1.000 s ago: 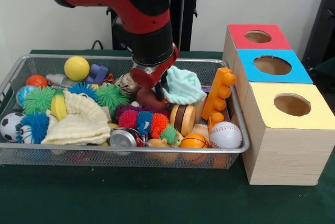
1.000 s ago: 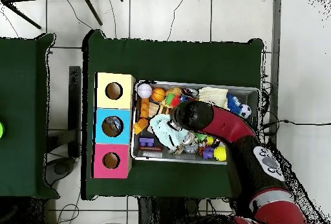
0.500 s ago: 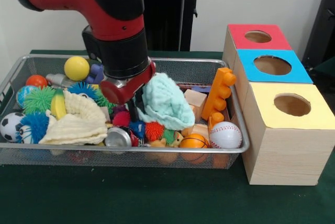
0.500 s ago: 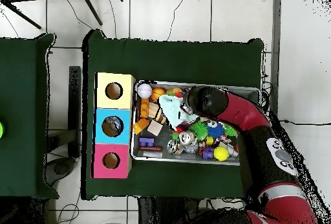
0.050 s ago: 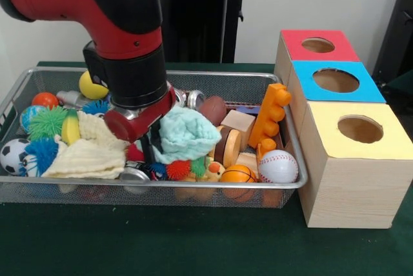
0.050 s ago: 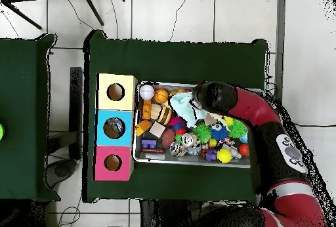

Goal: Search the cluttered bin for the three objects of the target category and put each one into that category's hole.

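My gripper [image 5: 152, 148] reaches down into the wire mesh bin [image 5: 155, 192] left of its middle, shut on an edge of a light teal cloth [image 5: 187, 134] that drapes to its right over the toys. In the overhead view the teal cloth [image 6: 186, 105] lies beside the arm's head [image 6: 213, 96], which hides the fingers. Three wooden boxes stand beside the bin, with a red-topped hole [image 5: 317, 45], a blue-topped hole [image 5: 335, 80] and a yellow-topped hole [image 5: 359, 129]. A baseball [image 5: 277, 166], a small basketball [image 5: 239, 174] and a brown football [image 5: 213, 109] show in the bin.
A cream cloth [image 5: 87, 157] covers toys at the bin's left, near a soccer ball [image 5: 11, 155], spiky balls [image 5: 46, 122] and a yellow ball [image 5: 90, 86]. An orange block [image 5: 270, 113] leans on the bin's right wall beside a wooden block [image 5: 240, 121].
The arm has swung left and toward the bin's front, dragging the teal cloth with it. The football, a can and wooden pieces that it covered now show.
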Tool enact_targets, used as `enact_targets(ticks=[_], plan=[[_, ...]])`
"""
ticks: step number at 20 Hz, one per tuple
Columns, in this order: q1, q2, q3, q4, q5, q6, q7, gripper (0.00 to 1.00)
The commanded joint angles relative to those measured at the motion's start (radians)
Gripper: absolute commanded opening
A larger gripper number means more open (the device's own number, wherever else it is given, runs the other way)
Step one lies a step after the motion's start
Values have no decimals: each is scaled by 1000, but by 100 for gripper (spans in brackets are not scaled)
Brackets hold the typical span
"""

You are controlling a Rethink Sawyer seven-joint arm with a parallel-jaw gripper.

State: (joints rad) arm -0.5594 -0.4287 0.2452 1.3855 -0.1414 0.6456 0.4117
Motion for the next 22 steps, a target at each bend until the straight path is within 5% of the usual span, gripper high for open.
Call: enact_targets(ticks=[1, 11, 16, 22], plan=[[-47, 71, 76, -138, -108, 35, -89, 0], [-62, 46, 85, -166, -175, 80, -99, 0], [-11, -38, -4, -159, -218, 261, -67, 0], [-6, -77, -9, -111, -243, 281, -20, 0]])
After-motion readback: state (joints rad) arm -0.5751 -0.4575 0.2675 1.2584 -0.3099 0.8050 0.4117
